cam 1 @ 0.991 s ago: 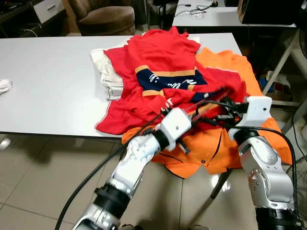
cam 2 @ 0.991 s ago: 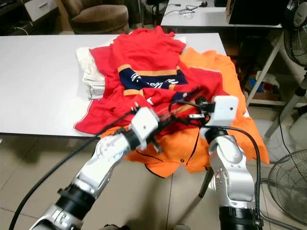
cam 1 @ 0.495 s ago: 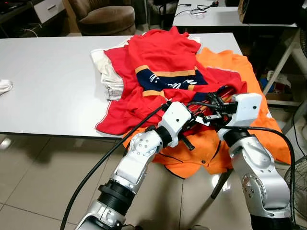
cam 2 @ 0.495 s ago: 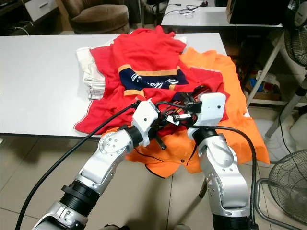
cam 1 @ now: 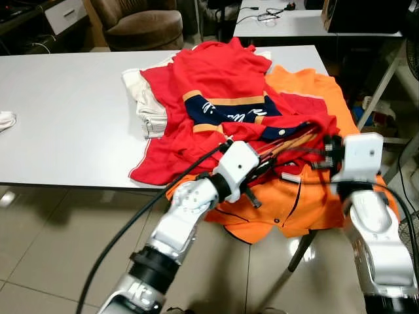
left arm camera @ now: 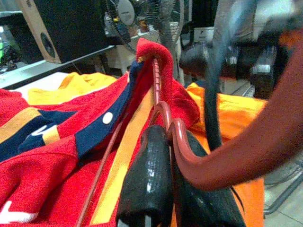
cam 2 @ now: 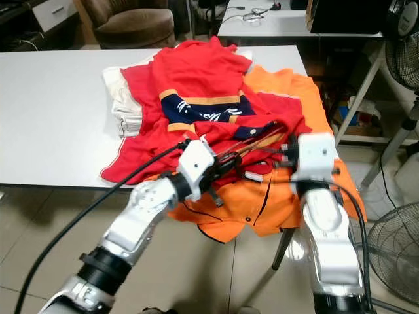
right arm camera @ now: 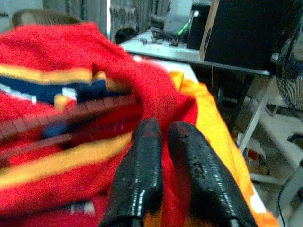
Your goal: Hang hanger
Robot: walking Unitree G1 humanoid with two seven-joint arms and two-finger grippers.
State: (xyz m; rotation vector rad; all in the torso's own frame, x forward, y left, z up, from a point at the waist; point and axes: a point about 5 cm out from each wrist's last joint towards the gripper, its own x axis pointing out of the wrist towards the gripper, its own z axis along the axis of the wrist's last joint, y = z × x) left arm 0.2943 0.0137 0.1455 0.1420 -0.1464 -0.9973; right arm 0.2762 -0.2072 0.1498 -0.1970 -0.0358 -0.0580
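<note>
A red hanger (cam 1: 289,139) lies partly inside a red shirt (cam 1: 222,72) with a navy and orange band, on the white table (cam 1: 65,118). My left gripper (cam 1: 262,167) is at the table's front edge, shut on the hanger's neck (left arm camera: 163,113) just below the hook. One end of the hanger pokes up under the shirt's cloth (left arm camera: 151,52). My right gripper (cam 1: 327,154) is to the right of the hanger, fingers (right arm camera: 149,142) pressed together against the red cloth; I cannot make out any cloth pinched between them.
An orange garment (cam 1: 308,91) hangs over the table's right front corner under the red shirt, and a white garment (cam 1: 147,104) lies at its left. A brown armchair (cam 1: 144,23) and a second table (cam 1: 294,23) stand behind. A floor fan (cam 2: 399,252) is at the right.
My right gripper has pulled back to the right, away from the left gripper. The hanger's bar and the shirt over it now stand more exposed. The left gripper holds its place.
</note>
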